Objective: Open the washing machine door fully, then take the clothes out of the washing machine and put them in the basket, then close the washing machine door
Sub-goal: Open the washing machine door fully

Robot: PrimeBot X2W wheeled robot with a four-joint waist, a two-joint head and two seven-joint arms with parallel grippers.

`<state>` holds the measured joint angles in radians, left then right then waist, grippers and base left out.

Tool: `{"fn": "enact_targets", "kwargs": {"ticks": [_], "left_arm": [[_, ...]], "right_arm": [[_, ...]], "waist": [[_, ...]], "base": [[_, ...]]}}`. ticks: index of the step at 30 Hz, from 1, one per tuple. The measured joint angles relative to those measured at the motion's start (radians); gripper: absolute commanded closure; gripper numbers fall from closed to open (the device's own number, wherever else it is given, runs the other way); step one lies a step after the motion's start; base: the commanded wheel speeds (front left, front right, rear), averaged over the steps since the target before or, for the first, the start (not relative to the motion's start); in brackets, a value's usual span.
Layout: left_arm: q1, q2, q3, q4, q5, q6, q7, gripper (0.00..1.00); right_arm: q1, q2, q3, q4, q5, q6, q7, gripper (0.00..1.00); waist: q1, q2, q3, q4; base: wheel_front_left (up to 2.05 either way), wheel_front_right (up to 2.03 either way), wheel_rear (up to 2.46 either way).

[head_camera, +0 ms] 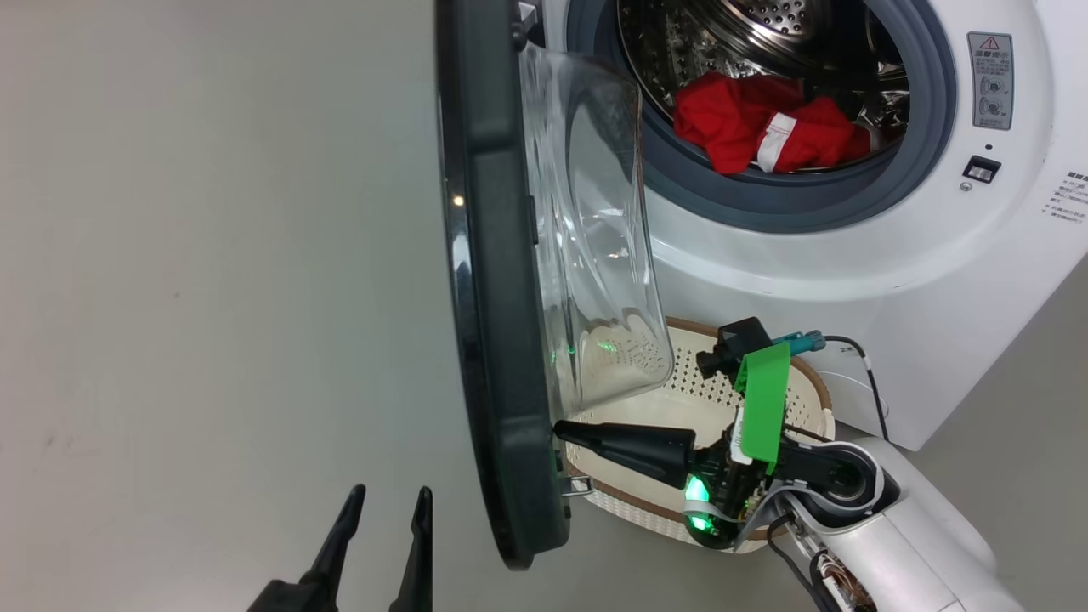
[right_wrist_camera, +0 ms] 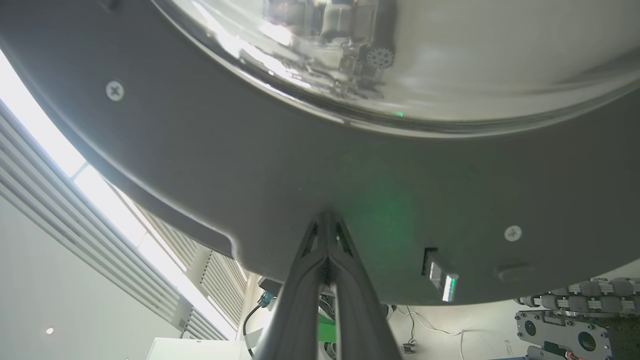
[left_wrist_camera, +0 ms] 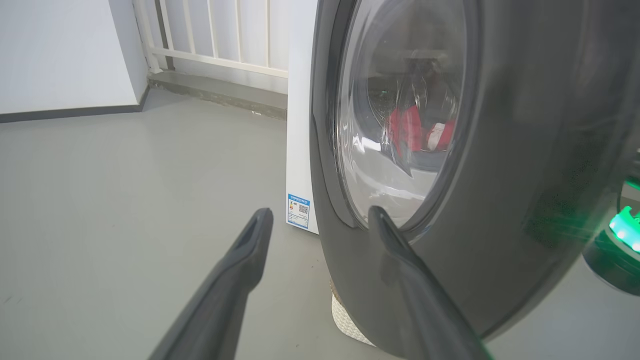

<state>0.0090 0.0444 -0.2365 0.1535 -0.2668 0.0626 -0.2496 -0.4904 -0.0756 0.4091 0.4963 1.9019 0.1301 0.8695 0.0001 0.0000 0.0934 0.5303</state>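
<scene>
The white washing machine [head_camera: 935, 255] has its door [head_camera: 497, 340] swung out edge-on, with the glass bowl [head_camera: 595, 255] facing the drum. The red and white clothes [head_camera: 765, 127] lie in the steel drum. The cream basket [head_camera: 671, 399] stands on the floor under the door. My right gripper [head_camera: 559, 428] is shut and empty, its tip pressed against the door's inner rim [right_wrist_camera: 250, 165], over the basket. My left gripper [head_camera: 387, 510] is open on the door's outer side, apart from it. In the left wrist view the door [left_wrist_camera: 525, 200] looms close and the clothes [left_wrist_camera: 415, 132] show through the glass.
Grey floor [head_camera: 212, 297] spreads out to the left of the door. A metal latch hook [head_camera: 578, 486] sticks out of the door's lower edge. In the left wrist view a white railing [left_wrist_camera: 215, 35] and a wall [left_wrist_camera: 60, 50] stand beyond the machine's side [left_wrist_camera: 300, 125].
</scene>
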Motion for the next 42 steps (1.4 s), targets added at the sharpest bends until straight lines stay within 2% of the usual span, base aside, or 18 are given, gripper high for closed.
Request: {"fn": "enact_targets", "kwargs": {"ticks": [5,6,7,9,10,11,19,31,42], "left_arm": [[0.011,0.0,0.001,-0.005,-0.001,0.002,0.0,0.0],[0.011,0.0,0.001,-0.006,-0.002,0.002,0.0,0.0],[0.011,0.0,0.001,-0.006,-0.002,0.002,0.0,0.0],[0.011,0.0,0.001,-0.005,-0.002,0.001,0.0,0.0],[0.011,0.0,0.001,-0.005,-0.002,0.001,0.0,0.0],[0.011,0.0,0.0,-0.003,-0.002,-0.001,0.0,0.0],[0.011,0.0,0.003,0.02,0.002,-0.019,0.0,0.0],[0.011,0.0,0.021,0.029,0.003,-0.028,0.0,0.0],[0.011,0.0,0.038,0.028,0.003,-0.028,0.0,0.0]], "right_arm": [[-0.006,0.002,0.024,-0.002,0.009,0.0,-0.017,1.0],[-0.006,0.002,0.024,-0.002,0.008,0.0,-0.018,0.93],[-0.006,0.002,0.023,-0.002,0.007,0.0,-0.026,0.74],[-0.005,0.002,0.02,-0.001,-0.002,0.0,-0.035,0.45],[-0.005,0.002,0.018,-0.001,-0.017,0.0,-0.041,0.45],[-0.005,0.004,0.014,-0.001,-0.032,0.0,-0.051,0.0],[0.064,0.011,-0.041,-0.002,-0.118,0.0,-0.1,0.0],[0.198,-0.005,-0.14,0.04,-0.179,0.0,-0.167,0.0],[0.286,-0.027,-0.211,0.102,-0.267,0.0,-0.319,0.0]], "waist": [[0.0,0.0,0.0,-0.001],[0.0,0.0,-0.001,-0.001],[-0.0001,0.0,-0.002,-0.002],[0.0,0.0,-0.006,-0.004],[0.0,0.0,-0.009,-0.005],[-0.0001,0.0,-0.012,-0.006],[-0.0001,0.0,-0.03,-0.019],[0.0,0.0,-0.037,-0.063],[-0.0001,0.0,-0.027,-0.088]], "base": [[0.0,0.0,0.0],[0.0,0.0,0.0],[0.0,0.0,0.0],[0.0,0.0,0.0],[0.0,0.0,0.0],[0.0,0.0,0.0],[0.0,0.0,0.0],[0.0,0.0,0.0],[0.0,0.0,0.0]]}}
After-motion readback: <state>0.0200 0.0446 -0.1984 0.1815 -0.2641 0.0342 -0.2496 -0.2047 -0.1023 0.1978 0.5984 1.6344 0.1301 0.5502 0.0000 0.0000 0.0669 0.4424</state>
